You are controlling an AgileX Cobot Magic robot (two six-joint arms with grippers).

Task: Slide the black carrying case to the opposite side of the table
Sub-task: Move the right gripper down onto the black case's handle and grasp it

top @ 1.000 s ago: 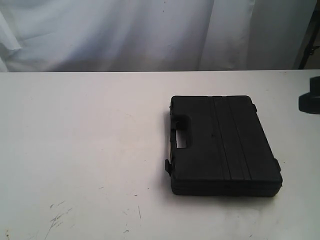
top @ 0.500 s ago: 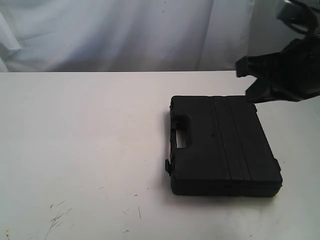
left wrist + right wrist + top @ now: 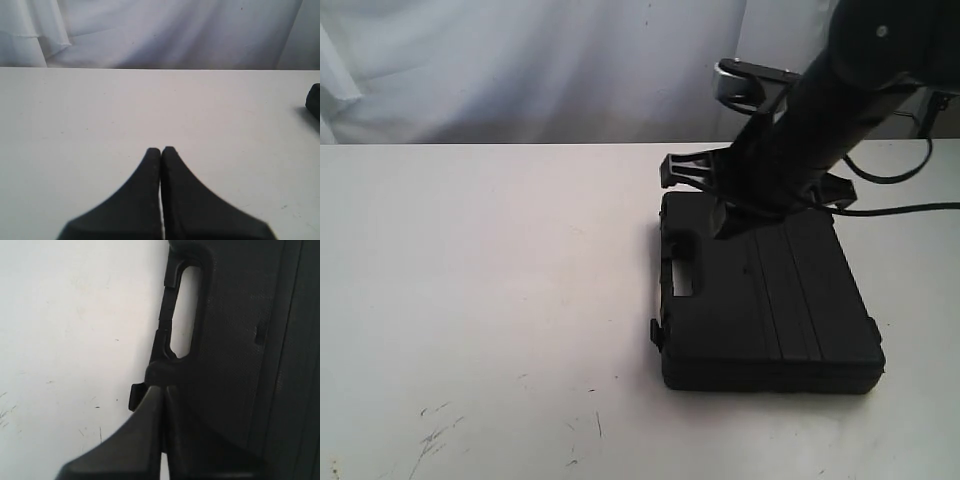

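Table (image 3: pixel 480 300) is the biggest thing: wide, white and flat, with a few small dark scratches near the front. The black case (image 3: pixel 770 300) lies flat on the right half of it. There is lots of bare table on the left to slide over.

The right arm (image 3: pixel 800 140) reaches down over the far end of the case. Its pincer (image 3: pixel 161 390) is pinched closed with nothing in it. The tip is over the lid near the handle corner, but I cannot tell if it touches. The left pincer (image 3: pixel 161 150) is closed and empty too, high over bare table, well away from the case.

What could go wrong? A closed tip pushing near one corner may make the case spin and not go straight. The tip could also slip off the lid.

The case is dark and bumpy, with long grooves on the lid. It has a handle (image 3: pixel 167 335) on its left edge and a small clip (image 3: pixel 136 397) beside it.
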